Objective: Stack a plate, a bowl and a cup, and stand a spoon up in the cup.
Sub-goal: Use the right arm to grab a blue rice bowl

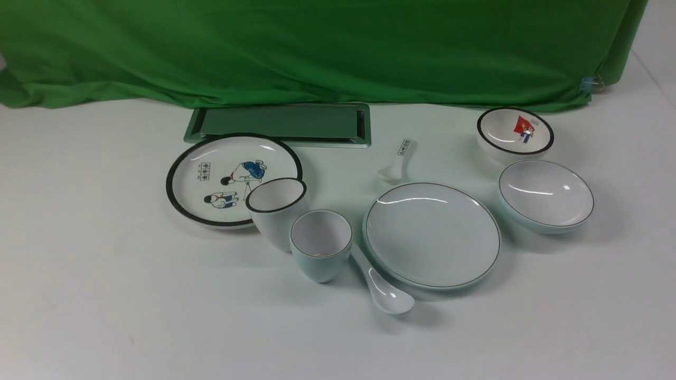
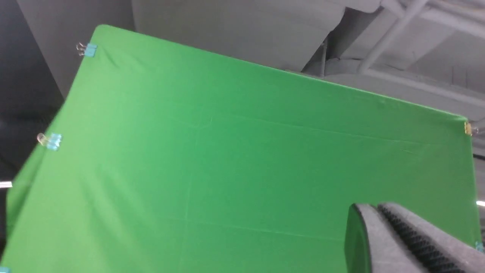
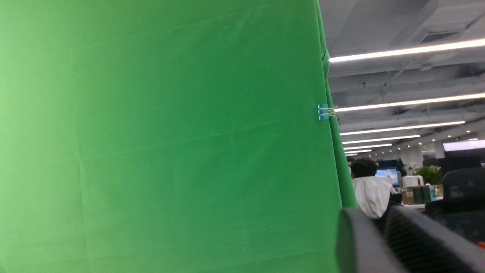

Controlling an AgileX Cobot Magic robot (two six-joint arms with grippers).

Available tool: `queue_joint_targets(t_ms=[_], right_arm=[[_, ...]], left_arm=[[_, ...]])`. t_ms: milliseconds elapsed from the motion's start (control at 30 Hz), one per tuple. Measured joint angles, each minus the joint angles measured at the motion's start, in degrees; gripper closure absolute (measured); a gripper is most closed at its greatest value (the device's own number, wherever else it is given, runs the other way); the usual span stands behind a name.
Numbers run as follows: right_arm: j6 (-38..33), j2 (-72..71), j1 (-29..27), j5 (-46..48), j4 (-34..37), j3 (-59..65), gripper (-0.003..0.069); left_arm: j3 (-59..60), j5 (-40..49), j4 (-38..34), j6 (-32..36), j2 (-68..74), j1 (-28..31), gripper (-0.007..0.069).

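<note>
In the front view, the pale blue-green plate (image 1: 432, 235) lies flat at the table's middle right. The pale blue-green bowl (image 1: 545, 195) stands to its right, apart from it. The small pale blue-green cup (image 1: 321, 244) stands upright left of the plate. The plain white spoon (image 1: 383, 287) lies between cup and plate, its bowl toward the front. Neither arm shows in the front view. My left gripper (image 2: 373, 206) and my right gripper (image 3: 373, 214) show only in their wrist views, raised and facing the green cloth, the left jaws together, the right slightly open and closing, both empty.
A black-rimmed cartoon plate (image 1: 233, 179) and a black-rimmed white cup (image 1: 276, 211) stand left of the cup. A labelled spoon (image 1: 398, 158) lies behind the plate. A flag-picture bowl (image 1: 515, 132) stands behind the bowl. A grey tray (image 1: 280, 124) lies by the green cloth (image 1: 317, 47).
</note>
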Motion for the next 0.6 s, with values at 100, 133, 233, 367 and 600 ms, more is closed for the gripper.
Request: queue_joint_targets(t_ms=[100,133,233,367,600], right_arm=[[-1.7,6.9,0.0,0.1,0.0,-6.6,0.0635],[-2.2,9.5,0.0,0.1,0.0,-8.7,0.0639],[-5.1,17.4,0.0,1.9,0.0,-14.1,0.0641],[-8.1,28.0,0.0,10.5,0.0,-19.0,0.0641],[-7.8,41.9,1.4,38.2,0.0,-24.3,0.0638]], left_arm=[[-11.0,9.2,3.2,-0.6,8.1,0.0,0.0653],[-14.4,12.1,4.0,-0.6,11.2,0.0,0.0653],[-22.7,17.3,4.5,-0.9,20.6,0.0,0.0653],[-29.6,23.4,6.4,-7.7,34.2,0.0,0.0653],[-39.1,49.1,10.6,-11.0,50.2,-7.2,0.0653]])
